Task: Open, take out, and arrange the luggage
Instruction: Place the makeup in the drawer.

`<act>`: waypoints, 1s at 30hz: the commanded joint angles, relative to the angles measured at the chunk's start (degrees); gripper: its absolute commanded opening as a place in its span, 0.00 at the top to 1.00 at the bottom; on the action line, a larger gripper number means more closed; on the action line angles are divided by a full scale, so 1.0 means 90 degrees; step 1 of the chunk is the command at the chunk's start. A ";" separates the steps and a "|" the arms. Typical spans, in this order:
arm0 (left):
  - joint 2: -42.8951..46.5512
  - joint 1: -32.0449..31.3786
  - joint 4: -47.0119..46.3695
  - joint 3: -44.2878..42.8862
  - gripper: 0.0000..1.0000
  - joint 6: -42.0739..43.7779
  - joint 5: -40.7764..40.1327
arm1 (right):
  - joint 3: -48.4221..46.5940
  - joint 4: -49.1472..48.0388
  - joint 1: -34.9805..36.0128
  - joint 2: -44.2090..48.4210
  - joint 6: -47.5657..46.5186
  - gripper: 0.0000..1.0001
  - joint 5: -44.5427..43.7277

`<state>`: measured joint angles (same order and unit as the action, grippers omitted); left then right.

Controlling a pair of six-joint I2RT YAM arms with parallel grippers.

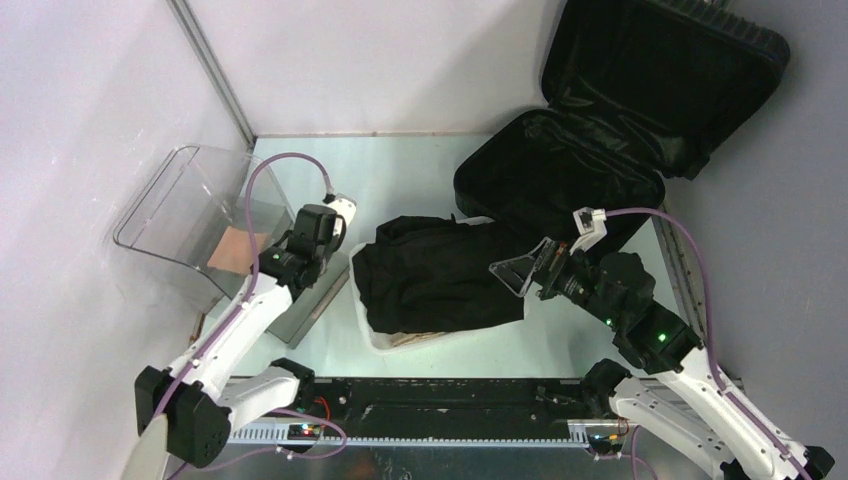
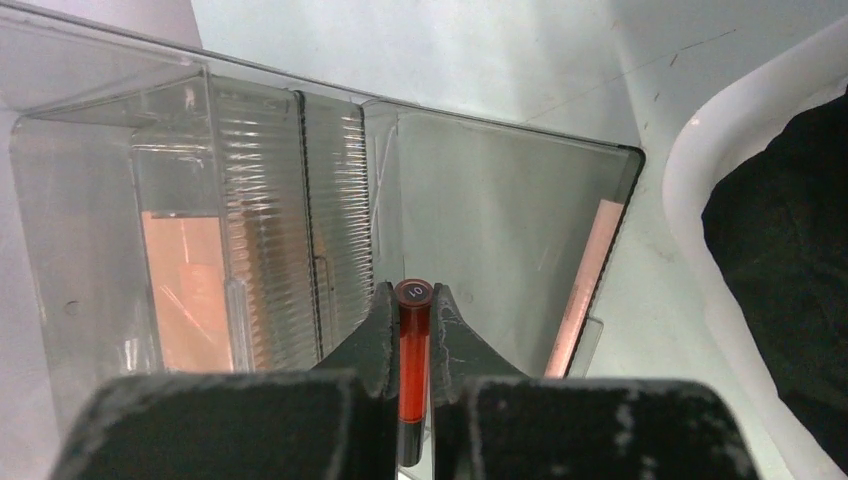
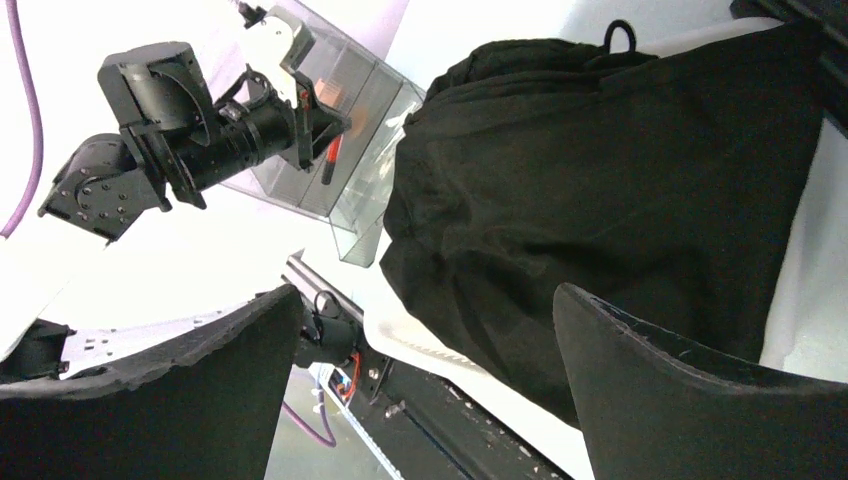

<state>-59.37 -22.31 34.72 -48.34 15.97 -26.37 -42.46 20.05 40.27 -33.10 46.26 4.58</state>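
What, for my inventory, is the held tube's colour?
Red tube, black cap; left wrist view.

Beyond the basket [image 1: 372,338] a broad patch of tabletop [image 1: 390,175] lies bare. Left of the basket, the left arm [image 1: 245,310] and clear bin [image 1: 175,215] fill the gap. To its right, the open luggage [image 1: 560,175] and right arm [image 1: 620,290] block passage. The garment [image 1: 435,275] heaps above its rim.

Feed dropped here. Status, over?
Left gripper shut on red tube at clear bin. Right gripper open beside garment in basket. Luggage open, lid up.
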 commanded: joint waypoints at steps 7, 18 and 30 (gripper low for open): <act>-0.0414 0.0094 -0.0482 0.0341 0.90 -0.0268 0.0483 | -0.0009 0.0253 -0.0778 0.0443 -0.0106 0.02 0.0635; -0.0732 0.0279 -0.0347 0.0381 0.74 -0.0384 0.0905 | -0.0018 0.0314 -0.1103 0.0578 0.0222 0.05 0.0776; 0.0135 0.0281 -0.0145 0.0264 0.58 0.0495 0.1649 | -0.0019 0.0374 -0.1166 0.0580 0.0295 0.09 0.0797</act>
<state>-63.66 -20.10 33.82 -44.47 14.26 -17.02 -42.46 23.94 30.13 -28.34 48.14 11.84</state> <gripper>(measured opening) 0.445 0.915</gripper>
